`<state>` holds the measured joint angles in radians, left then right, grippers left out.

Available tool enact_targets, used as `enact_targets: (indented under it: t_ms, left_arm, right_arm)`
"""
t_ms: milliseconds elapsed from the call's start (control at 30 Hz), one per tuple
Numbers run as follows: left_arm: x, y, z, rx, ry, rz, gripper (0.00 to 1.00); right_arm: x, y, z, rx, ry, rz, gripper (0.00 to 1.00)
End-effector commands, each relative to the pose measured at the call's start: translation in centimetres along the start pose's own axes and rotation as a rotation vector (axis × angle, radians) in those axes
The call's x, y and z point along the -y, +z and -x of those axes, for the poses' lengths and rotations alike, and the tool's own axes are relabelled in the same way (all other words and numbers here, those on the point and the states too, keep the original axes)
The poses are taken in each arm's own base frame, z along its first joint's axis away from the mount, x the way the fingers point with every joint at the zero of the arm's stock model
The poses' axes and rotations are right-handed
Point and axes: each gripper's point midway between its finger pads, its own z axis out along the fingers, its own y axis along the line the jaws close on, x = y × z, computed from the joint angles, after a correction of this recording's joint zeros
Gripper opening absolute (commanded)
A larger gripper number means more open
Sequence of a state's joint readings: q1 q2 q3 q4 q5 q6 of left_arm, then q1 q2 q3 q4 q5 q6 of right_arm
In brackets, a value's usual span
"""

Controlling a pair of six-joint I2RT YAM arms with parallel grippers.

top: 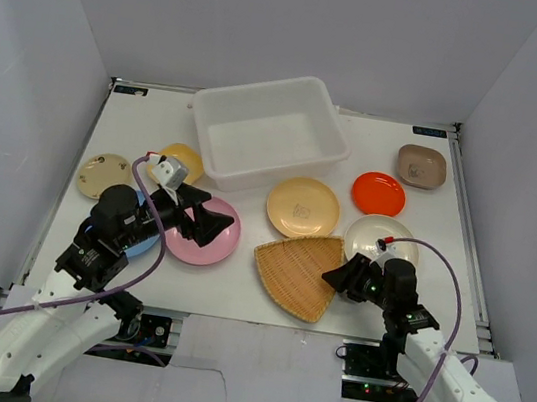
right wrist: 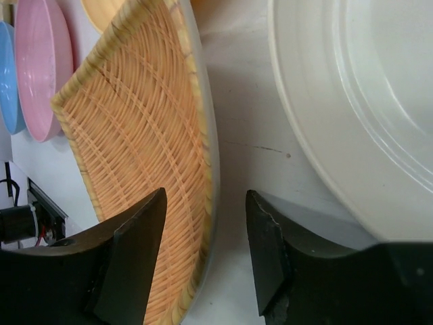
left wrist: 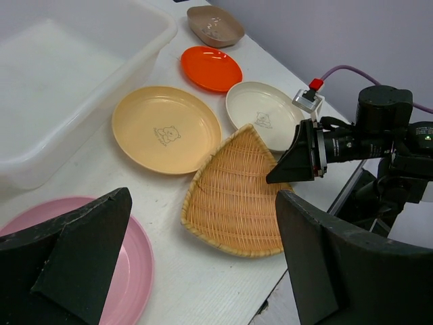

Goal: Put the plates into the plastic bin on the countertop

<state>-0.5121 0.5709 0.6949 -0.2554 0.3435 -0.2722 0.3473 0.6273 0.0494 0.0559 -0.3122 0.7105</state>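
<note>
**DESK:** What sits nearest the lens, at the bottom of the overhead frame?

**PHOTOGRAPHER:** Two arms. At lower right, the right gripper (top: 340,275) has its fingers spread and straddles the right-hand rim of the woven tray (top: 293,273). The wrist view shows that rim running up between the two fingers (right wrist: 132,257), with neither pressed on it. At lower left, the left gripper (top: 214,225) hangs spread above the pink plate (top: 210,253), pinching nothing.

**DESK:** So which arm has the tray?

**PHOTOGRAPHER:** Neither holds it, but the right is plainly the nearer. The tray lies flat on the countertop (top: 225,291), just left of that gripper. Its point aims up-right toward the cream plate (top: 385,235), and its broad curved edge faces down-left. The straight side being straddled runs roughly top to bottom in frame. By my reading, closing across that side is the likely next step.

**DESK:** And farther back?

**PHOTOGRAPHER:** Just above the tray sits a tan plate (top: 303,207). Beyond it, at upper centre, is the plastic bin (top: 279,165), with no plate in it. The bin lies up and left of the tray, well apart. A lifted tray would have to travel diagonally, passing over the tan plate on the way.
</note>
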Motion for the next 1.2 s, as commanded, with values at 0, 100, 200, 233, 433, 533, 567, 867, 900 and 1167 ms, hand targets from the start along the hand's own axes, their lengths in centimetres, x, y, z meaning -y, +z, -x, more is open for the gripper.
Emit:
enact_targets:
  t_ms: [0,100,200,233,433,533,567,867,900,1167]
  left_arm:
    - [-0.6,-0.1,0.2,0.014,-0.017,0.035,0.98]
    - [-1.2,-0.1,0.5,0.027,-0.042,0.079,0.98]
    - [-2.3,-0.3,0.8,0.044,-0.063,0.148,0.98]
    - [-2.6,-0.4,0.9,0.045,-0.079,0.172,0.98]
    - [-10.8,-4.6,1.4,0.152,-0.208,0.713,0.98]
    - [-11.7,-5.8,1.9,0.193,-0.232,0.791,0.98]
    - [-11.6,-5.9,1.9,0.203,-0.247,0.788,0.98]
    - [-10.4,-4.2,1.0,0.156,-0.214,0.675,0.98]
    - [-10.3,-3.9,0.8,0.141,-0.209,0.667,0.98]
    - [-9.5,-2.6,-0.2,0.087,-0.204,0.595,0.98]
  right_arm:
    - [0.4,0.3,-0.7,-0.016,-0.019,0.006,0.55]
    - [0.3,0.3,-1.2,-0.042,-0.021,0.014,0.44]
    - [-0.2,-0.2,-1.0,-0.060,-0.034,0.009,0.17]
    - [-0.6,-0.5,-0.6,-0.050,-0.049,0.014,0.14]
    - [-7.2,-4.3,4.2,0.055,-0.130,0.128,0.08]
    - [-11.0,-5.4,7.2,0.116,-0.161,0.213,0.08]
    - [-13.3,-6.3,9.3,0.166,-0.189,0.256,0.08]
    - [-25.2,-6.2,27.6,0.568,-0.394,0.332,0.08]
    - [-24.5,-3.8,29.0,0.561,-0.379,0.289,0.08]
    - [-26.4,6.2,36.7,0.537,-0.419,0.268,0.08]
